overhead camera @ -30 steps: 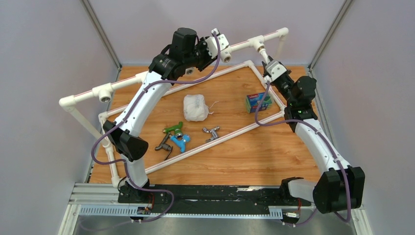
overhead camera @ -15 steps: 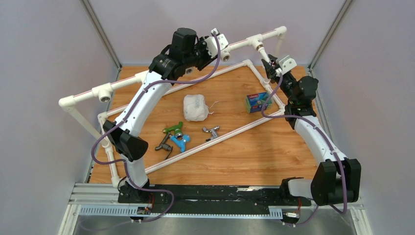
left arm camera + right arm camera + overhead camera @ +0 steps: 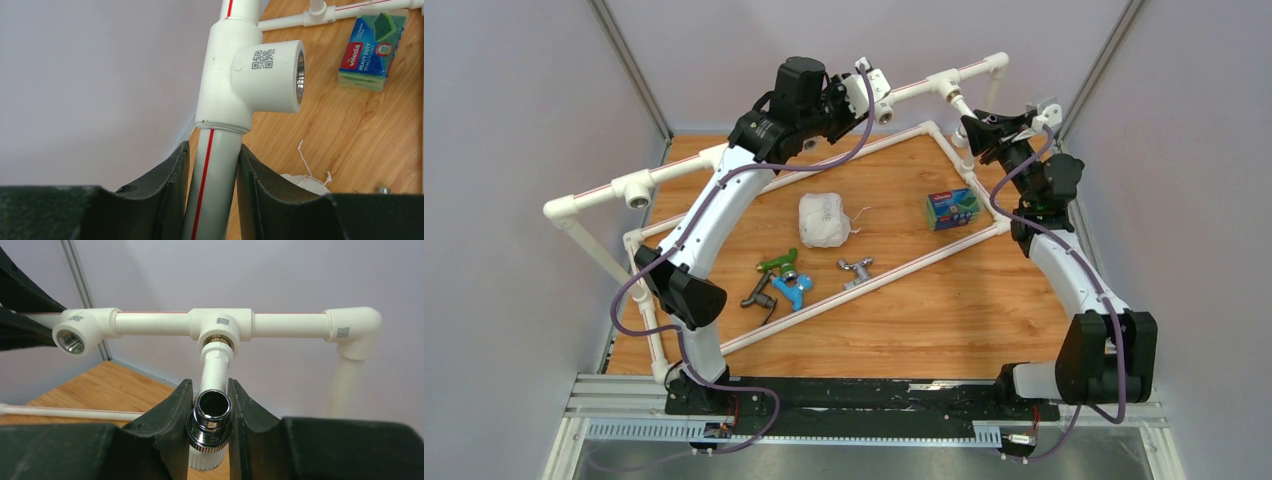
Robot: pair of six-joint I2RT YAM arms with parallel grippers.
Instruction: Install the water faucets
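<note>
1. White plastic is what we hold on both sides. Our left gripper point(image 3: 212, 150) has its fingers squeezed on the pipe point(image 3: 207, 200), just under an open tee point(image 3: 235, 75).
2. Our right gripper point(image 3: 209, 390) has its fingers pinched tight on the white tap point(image 3: 215, 372), near its shiny end.
3. The tap's far end sits in the rightmost tee point(image 3: 220, 322), up high at the back. We think we are screwing it in.
4. To do it well, we should turn the tap straight in line with the hole, so the thread does not go crooked.
5. We should hold the pipe hard with the left gripper, so nothing twists.
6. We should stop when it feels snug and not force it.
7. Four more wait close together on the table point(image 3: 924, 320): green tap point(image 3: 776, 263), blue tap point(image 3: 792, 290), grey tap point(image 3: 759, 296), chrome tap point(image 3: 856, 268).
</note>
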